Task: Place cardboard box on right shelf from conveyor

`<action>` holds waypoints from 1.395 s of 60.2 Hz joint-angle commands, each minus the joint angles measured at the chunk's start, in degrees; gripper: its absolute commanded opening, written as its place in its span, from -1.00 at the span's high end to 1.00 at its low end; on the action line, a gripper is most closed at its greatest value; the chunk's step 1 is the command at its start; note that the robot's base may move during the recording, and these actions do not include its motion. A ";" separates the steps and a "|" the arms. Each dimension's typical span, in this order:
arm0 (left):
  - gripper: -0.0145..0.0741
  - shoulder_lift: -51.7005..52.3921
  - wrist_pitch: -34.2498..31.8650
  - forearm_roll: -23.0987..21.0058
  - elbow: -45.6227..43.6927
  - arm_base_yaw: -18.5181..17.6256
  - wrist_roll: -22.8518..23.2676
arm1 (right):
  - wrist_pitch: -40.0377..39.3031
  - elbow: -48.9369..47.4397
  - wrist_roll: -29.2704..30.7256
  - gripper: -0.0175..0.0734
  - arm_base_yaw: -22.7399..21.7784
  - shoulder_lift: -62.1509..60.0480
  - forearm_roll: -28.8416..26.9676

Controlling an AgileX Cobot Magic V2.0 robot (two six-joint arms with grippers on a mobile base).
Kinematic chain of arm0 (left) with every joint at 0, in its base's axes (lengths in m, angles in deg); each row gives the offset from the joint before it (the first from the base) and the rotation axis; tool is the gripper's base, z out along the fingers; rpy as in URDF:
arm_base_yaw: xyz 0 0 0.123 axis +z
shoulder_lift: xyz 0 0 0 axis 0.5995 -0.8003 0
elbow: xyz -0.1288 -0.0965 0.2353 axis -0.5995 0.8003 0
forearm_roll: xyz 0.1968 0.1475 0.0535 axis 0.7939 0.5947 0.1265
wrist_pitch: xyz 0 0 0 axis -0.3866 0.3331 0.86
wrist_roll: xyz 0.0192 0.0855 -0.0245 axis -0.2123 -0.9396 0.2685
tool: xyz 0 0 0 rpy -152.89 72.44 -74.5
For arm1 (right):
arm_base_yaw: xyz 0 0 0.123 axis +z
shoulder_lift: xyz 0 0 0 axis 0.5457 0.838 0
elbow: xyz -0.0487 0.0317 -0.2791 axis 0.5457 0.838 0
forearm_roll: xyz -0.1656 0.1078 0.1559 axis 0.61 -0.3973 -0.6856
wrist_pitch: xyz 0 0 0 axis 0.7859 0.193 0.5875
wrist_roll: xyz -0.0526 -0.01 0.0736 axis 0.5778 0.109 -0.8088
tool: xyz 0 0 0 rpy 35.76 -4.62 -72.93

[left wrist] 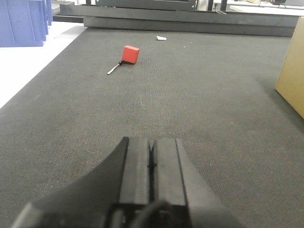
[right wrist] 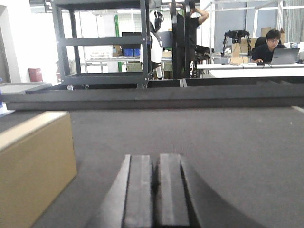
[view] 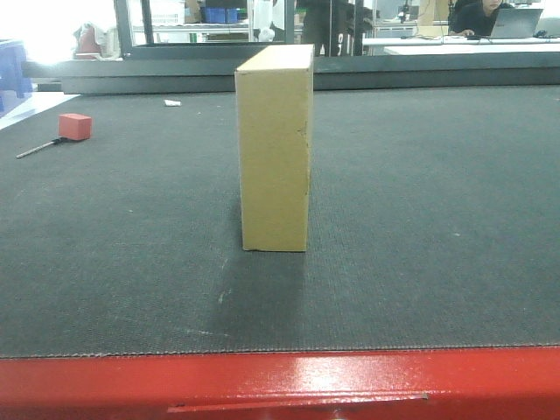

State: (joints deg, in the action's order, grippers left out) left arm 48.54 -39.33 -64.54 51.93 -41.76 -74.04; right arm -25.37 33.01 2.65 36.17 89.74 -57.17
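Observation:
The tan cardboard box (view: 275, 149) stands upright on end in the middle of the dark grey conveyor (view: 420, 219), whose red front edge runs along the bottom of the front view. In the left wrist view the cardboard box (left wrist: 292, 78) shows at the right edge, to the right of my left gripper (left wrist: 151, 142), which is shut and empty just above the belt (left wrist: 199, 95). The right wrist view has the cardboard box (right wrist: 33, 166) at lower left, left of my right gripper (right wrist: 155, 159), also shut and empty. Neither gripper appears in the front view. The right shelf is out of view.
A small red block (view: 75, 126) with a thin tool (view: 39, 148) beside it lies at the belt's far left. A white scrap (view: 172, 102) lies near the far edge. Blue bins (left wrist: 23, 21) stand left of the belt. A dark rack (right wrist: 102, 42) and seated person (right wrist: 273, 45) are behind.

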 commanded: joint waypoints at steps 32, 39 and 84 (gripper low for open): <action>0.94 0.83 -4.79 -0.34 0.49 -0.28 -0.01 | 3.89 -35.73 0.34 -0.69 8.57 51.72 0.98; 0.94 0.83 -4.79 -0.34 0.49 -0.28 -0.01 | 11.69 -46.51 0.34 -0.69 13.91 60.95 0.98; 0.94 0.83 -4.79 -0.34 0.49 -0.28 -0.01 | 57.45 -109.74 -34.23 -0.69 31.76 104.77 13.14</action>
State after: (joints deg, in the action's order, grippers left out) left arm 48.54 -39.33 -64.54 51.93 -41.76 -74.04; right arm 33.42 -72.83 -27.90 67.51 195.93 -48.17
